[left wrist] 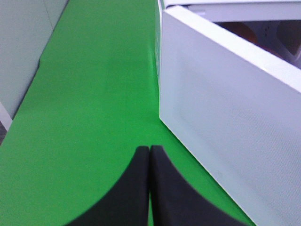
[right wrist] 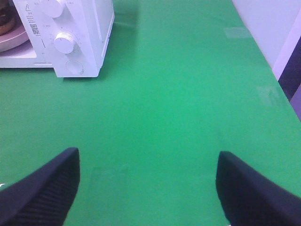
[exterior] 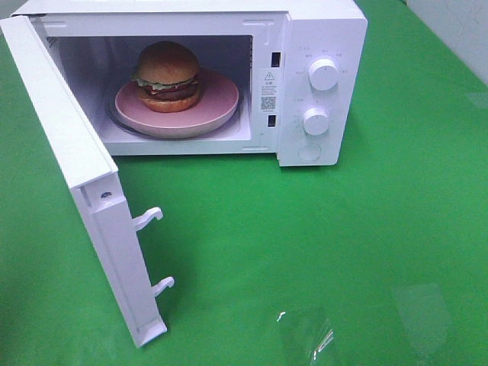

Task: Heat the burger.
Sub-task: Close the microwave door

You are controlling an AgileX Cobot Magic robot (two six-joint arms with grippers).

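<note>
On my left wrist feed the left claw (left wrist: 149, 150) is clenched, its two dark fingers pressed flat together with nothing between them. It hangs over the green bench (left wrist: 84, 94), just beside the outer face of the microwave door (left wrist: 225, 117). On the right wrist feed the right claw (right wrist: 148, 155) is released, fingers wide apart over bare green and grasping nothing, well apart from the microwave (right wrist: 94, 37)

From the high camera the door (exterior: 84, 191) stands wide open on the left, with two white latch hooks (exterior: 149, 219) sticking out of its free edge. Behind it the white microwave sits on the bench with its cavity exposed. Inside lies a pink plate (exterior: 217, 107), and the burger (exterior: 168, 76) sits upright on it, a little left of the plate's middle, with lettuce and patty showing under the bun

On the cavity's right frame is a sticker (exterior: 268, 90) with a warning triangle and a QR code; its print is too small for me to read. The control panel carries two white knobs, upper (exterior: 324, 75) and lower (exterior: 316, 120), ringed by faint markings I cannot make out, and a round button (exterior: 309, 151) below
</note>
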